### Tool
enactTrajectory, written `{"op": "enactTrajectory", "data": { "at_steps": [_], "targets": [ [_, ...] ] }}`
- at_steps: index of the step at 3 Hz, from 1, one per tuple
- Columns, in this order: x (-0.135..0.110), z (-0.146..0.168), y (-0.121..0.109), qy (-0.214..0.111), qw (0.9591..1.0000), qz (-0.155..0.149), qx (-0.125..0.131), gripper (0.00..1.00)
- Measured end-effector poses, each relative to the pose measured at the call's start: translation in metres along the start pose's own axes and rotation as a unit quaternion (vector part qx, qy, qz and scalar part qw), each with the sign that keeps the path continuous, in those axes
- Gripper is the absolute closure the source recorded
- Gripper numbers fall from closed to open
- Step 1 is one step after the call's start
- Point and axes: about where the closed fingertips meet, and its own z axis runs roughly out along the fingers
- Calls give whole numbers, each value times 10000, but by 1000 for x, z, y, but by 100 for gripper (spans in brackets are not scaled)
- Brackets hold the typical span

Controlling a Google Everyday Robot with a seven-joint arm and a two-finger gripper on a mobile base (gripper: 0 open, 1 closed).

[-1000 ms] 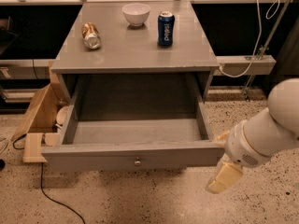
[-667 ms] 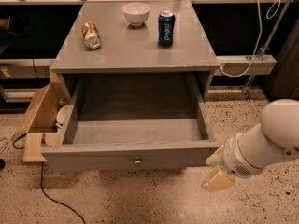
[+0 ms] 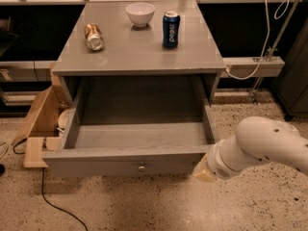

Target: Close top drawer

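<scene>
Grey wood throughout: the top drawer (image 3: 120,163) stands pulled far out of the cabinet (image 3: 139,57). Its interior looks empty. Its flat front faces the camera low in the view, with 1 small silver knob (image 3: 141,167) at centre. The gripper (image 3: 205,170) sits just beside the right end of that front, at or very near its corner. It is carried by the white arm (image 3: 262,146), which enters from the right. Only the gripper's beige tip shows, so I cannot tell how far it is opened.

Step in hand, as I judge it: set the gripper against the drawer front and push it home. None of the closing is done yet.

Procedure I would follow:
1. Move the contact point left along the front, toward the knob. A push at the right corner loads 1 side only and may rack the drawer in its runners.
2. Make contact on the flat panel beside the knob, not on the knob itself, so the tip cannot slip off.
3. Push straight toward the cabinet, in line with the drawer's travel, at low speed.
4. Stop when the front lies flush with the cabinet frame.

Caution: the cabinet top carries a white bowl (image 3: 140,13), an upright blue can (image 3: 171,29) and a can lying on its side (image 3: 94,36). A hard stop could set the lying can rolling.
</scene>
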Motion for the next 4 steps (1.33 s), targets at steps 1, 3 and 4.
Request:
{"op": "enactTrajectory", "data": {
  "at_steps": [1, 3, 4],
  "targets": [
    [-15, 17, -26, -43, 9996, -100, 257, 100],
    [-26, 22, -40, -367, 9978, -424, 346, 100],
    [-26, 22, -40, -367, 9978, -424, 346, 100]
  ]
}}
